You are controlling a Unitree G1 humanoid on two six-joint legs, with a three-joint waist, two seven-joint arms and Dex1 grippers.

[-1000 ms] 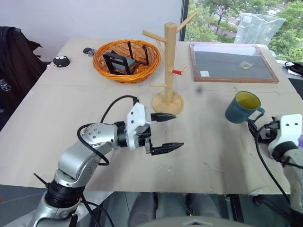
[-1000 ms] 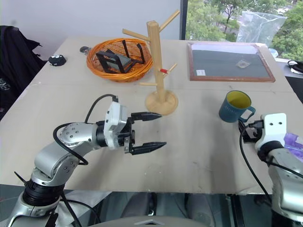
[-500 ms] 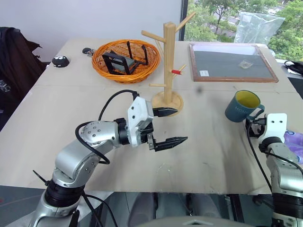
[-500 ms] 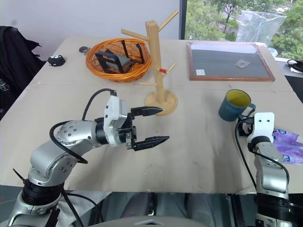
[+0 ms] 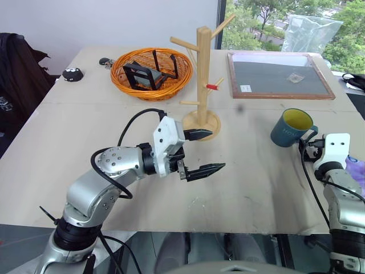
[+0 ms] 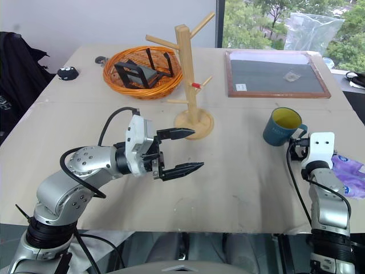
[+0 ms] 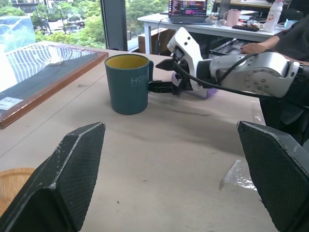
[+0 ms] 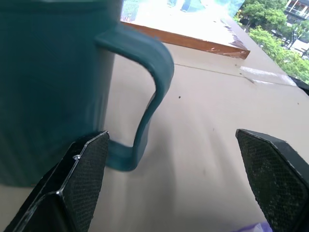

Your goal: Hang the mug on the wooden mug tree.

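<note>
Mug (image 5: 292,128) stood upright on your desk (image 5: 85,125) at the frame's right, its handle between the spread jaws of your right gripper (image 7: 163,76), while your left gripper (image 5: 203,152), jaws also spread, hovered below the wooden mug tree (image 5: 203,74).

The teal-blue ceramic mug (image 5: 291,128) with a yellow inside and small white lettering on its side stands upright on the tabletop, close to the right edge and about midway between the near and far edges. Its single handle points toward the right edge. The light wooden mug tree (image 5: 203,80), an upright post on a round disc base with angled peg branches, one of them red-tipped, stands upright near the tabletop's middle, well apart from the mug.
</note>
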